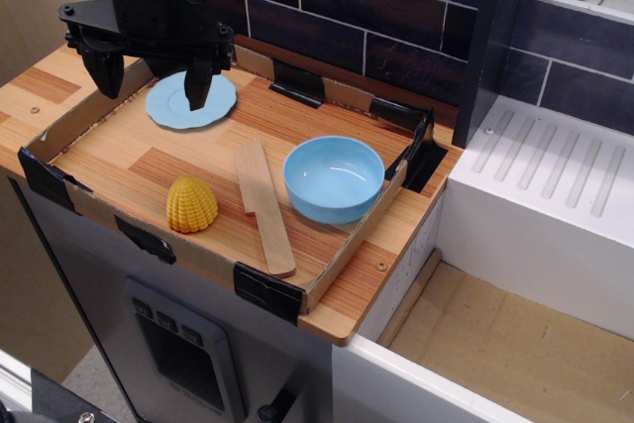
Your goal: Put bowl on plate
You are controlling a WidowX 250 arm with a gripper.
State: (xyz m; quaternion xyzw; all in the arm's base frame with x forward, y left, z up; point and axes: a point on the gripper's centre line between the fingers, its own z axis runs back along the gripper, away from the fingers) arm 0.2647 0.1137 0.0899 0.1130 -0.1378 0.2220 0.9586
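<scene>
Far left, above the back corner of a wood-grain worktop (149,160) edged with low cardboard walls: black robot claw (152,81), fingers spread apart and empty, over a small flat light blue plate (178,108). Further right: yellow corn-shaped toy (191,205), flat wooden spatula (264,205), then the deep glossy light blue bowl (334,178), upright, just beside the spatula, well apart from the plate.

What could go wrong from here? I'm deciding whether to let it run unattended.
The gripper hangs open above the plate, far from the bowl. The wooden spatula lies close beside the bowl and could get knocked. The bowl is glossy and about as wide as the plate, so it may slip or land off-centre.
</scene>
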